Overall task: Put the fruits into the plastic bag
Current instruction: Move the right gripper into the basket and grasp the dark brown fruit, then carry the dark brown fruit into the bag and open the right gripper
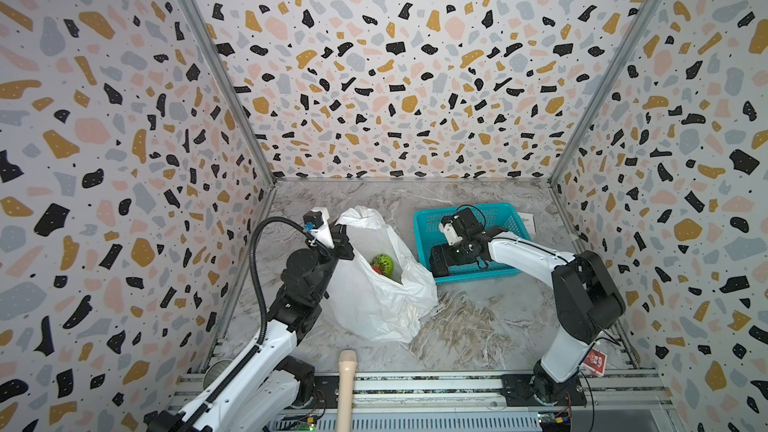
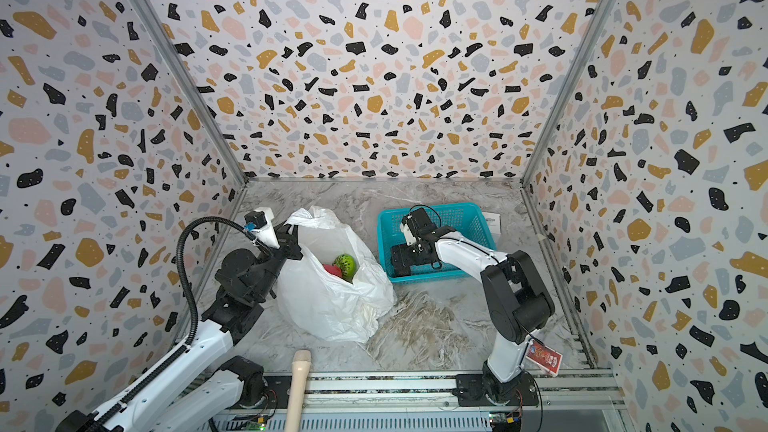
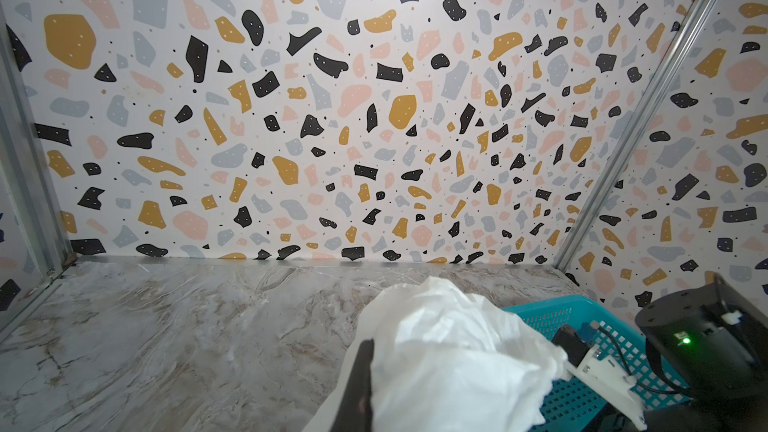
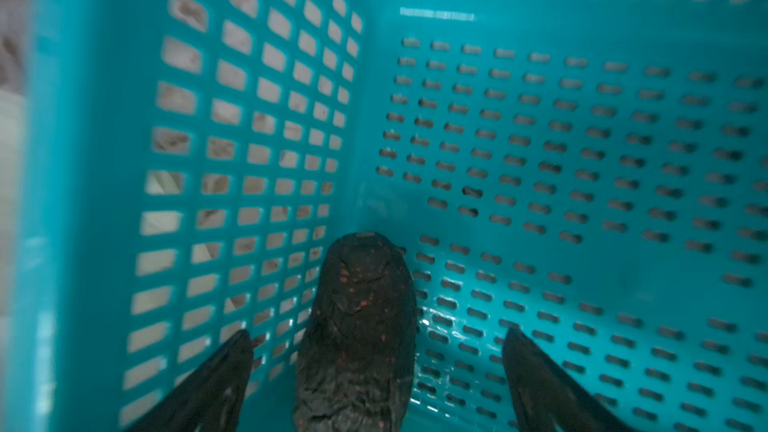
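right end effector (image 4: 377,333) spread around dark fruit (image 4: 357,305) | left end effector (image 1: 341,245) pinching plastic bag (image 1: 374,305) | risk: you close off-centre, fruit may squirt away

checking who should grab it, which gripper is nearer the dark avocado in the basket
Right. The right gripper is inside the teal basket, open fingers either side of the dark avocado; the left gripper is at the plastic bag, shut on its edge.
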You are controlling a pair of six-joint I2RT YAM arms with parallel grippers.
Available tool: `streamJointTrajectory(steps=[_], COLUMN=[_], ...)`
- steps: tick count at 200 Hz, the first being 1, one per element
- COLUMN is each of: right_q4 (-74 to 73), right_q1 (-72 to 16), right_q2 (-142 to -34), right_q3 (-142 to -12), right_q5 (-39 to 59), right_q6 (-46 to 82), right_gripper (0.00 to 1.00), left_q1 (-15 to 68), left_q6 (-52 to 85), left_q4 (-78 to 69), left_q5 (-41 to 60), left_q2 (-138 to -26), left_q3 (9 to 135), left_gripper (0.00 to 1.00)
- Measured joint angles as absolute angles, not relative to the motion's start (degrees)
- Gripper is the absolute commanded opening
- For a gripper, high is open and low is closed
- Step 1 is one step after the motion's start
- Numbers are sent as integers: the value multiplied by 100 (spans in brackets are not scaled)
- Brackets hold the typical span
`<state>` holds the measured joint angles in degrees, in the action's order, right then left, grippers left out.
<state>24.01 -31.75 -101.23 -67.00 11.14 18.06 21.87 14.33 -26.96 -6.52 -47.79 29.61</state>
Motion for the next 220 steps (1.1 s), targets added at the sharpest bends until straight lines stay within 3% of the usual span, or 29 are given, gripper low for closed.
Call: streamJointTrajectory(steps=[25,63,79,143,220], right_q4=[2665,2803,2805,2694,1684], right_q1=[-3249,-3291,-3291,-3291,-3693], right_q2=[-10368,-10571,-10591,-10116,-8917], right_q3=[-6805,-6897,-6899,-6960,-7179], right_q5=[1243,1398,1448,1170,1514], right_q6=[1798,1785,1813,1852,1688], right_gripper=[84,52,46,38,40], left_q1=[2187,2187,2187,2187,2187], left_q6=[1428,1420,1420,1420,1433], left_q4=[-2696,-2696,-2692,-2652,-2655], left_q5=[-652,-655,-657,-655,-655], left_q2=[-4779,-4779,-4779,-4779,-4779], left_q3=[2961,2961,2961,2961,2961], left_gripper=[0,0,0,0,0])
